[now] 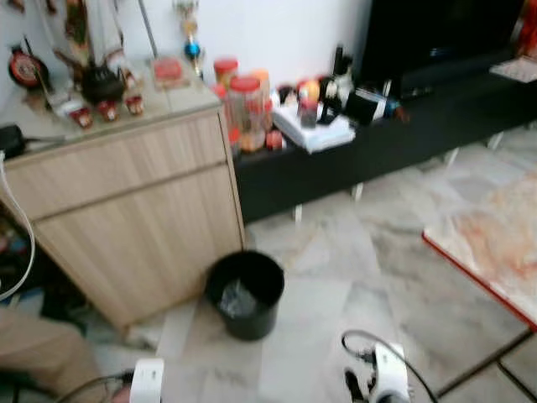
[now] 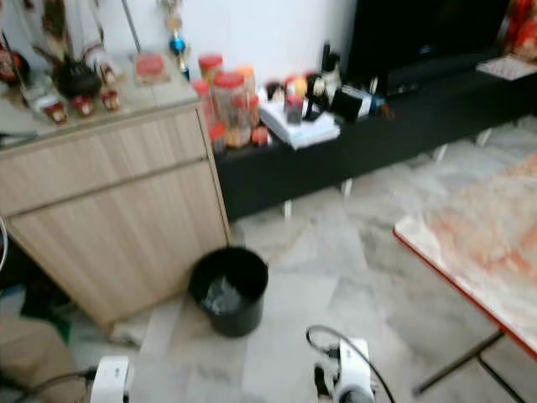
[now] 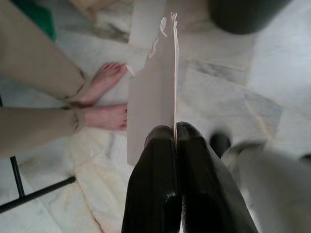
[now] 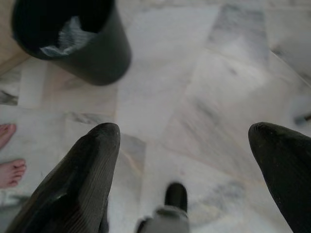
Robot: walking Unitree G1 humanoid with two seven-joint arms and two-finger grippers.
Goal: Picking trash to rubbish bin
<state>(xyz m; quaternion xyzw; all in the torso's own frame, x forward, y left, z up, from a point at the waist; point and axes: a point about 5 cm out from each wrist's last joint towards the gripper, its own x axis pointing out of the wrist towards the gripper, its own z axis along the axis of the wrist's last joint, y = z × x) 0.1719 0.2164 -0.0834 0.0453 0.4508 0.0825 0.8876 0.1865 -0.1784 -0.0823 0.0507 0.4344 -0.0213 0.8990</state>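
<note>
On the marble floor at 12 o'clock stands a round black plastic rubbish bin (image 1: 245,294). Left tool (image 3: 175,133) is clamped on a torn beige cardboard strip (image 3: 152,104). Right tool (image 4: 184,141) is spread wide, empty.

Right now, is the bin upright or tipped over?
Upright. The bin stands on the floor beside the cabinet, mouth facing up, with some crumpled trash inside.
</note>
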